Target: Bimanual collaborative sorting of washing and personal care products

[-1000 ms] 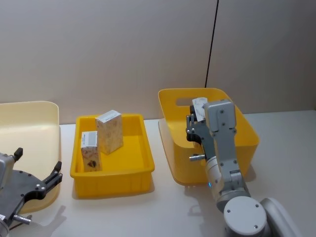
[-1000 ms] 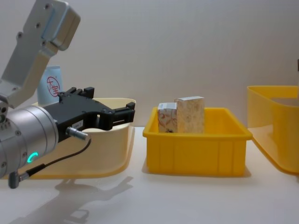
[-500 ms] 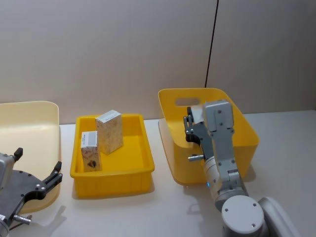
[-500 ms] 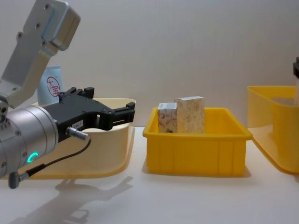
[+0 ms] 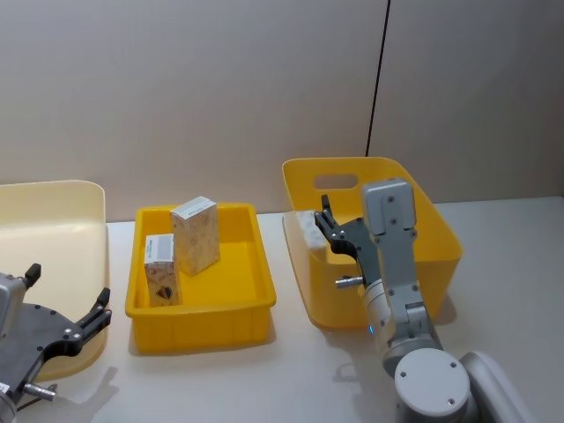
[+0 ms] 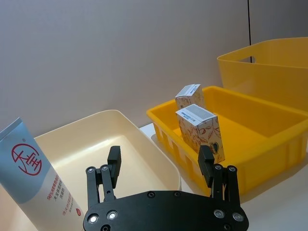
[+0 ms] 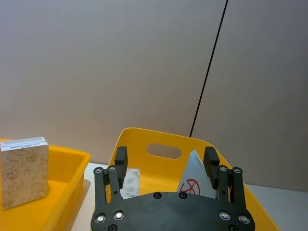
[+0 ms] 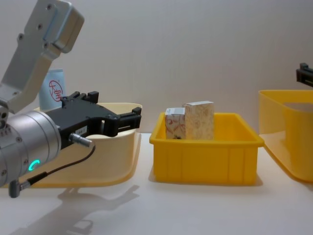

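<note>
My right gripper hangs over the near-left inner side of the deep yellow bin, fingers spread wide, nothing between them. In the right wrist view the squeeze tube with the red circle mark lies inside that bin, just past my fingers and clear of them; a pale packet sits beside it, can't tell what it is. Reads as the gap between a drop and the next pick on this side. Two mottled cartons stand upright in the shallow yellow tray, well apart from both grippers. My left gripper is parked low at the near edge of the cream bin, fingers spread too, touching nothing. Another squeeze tube leans upright at the side of that cream bin, near the left gripper. Next move, as I judge it: lift the right arm clear of the bin wall, then go for the next item. Main thing is keeping the spread fingers off the rim on the way out.
</note>
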You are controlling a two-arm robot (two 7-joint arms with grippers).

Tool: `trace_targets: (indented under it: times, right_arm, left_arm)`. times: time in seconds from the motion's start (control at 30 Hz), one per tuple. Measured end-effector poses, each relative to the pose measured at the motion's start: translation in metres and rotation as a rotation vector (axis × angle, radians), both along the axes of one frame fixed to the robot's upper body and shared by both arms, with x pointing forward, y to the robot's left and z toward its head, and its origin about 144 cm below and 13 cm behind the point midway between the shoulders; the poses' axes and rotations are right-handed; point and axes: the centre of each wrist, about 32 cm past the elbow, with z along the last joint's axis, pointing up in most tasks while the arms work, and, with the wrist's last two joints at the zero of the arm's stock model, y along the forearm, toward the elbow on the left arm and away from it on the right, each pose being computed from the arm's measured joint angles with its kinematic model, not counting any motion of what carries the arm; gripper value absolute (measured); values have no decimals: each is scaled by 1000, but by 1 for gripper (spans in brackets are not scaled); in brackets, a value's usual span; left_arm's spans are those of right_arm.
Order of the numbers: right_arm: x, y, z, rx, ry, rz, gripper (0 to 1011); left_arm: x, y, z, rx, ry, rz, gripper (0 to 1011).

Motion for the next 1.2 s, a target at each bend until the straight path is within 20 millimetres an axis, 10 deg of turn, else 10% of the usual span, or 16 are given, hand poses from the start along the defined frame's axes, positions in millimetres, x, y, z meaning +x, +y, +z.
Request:
trace_targets:
  times: [1.2]
  right_arm:
    - [-3, -4, -1, 29, -67, 136, 1001]
  left_arm:
    - [0, 0, 0, 0, 0, 0, 1000]
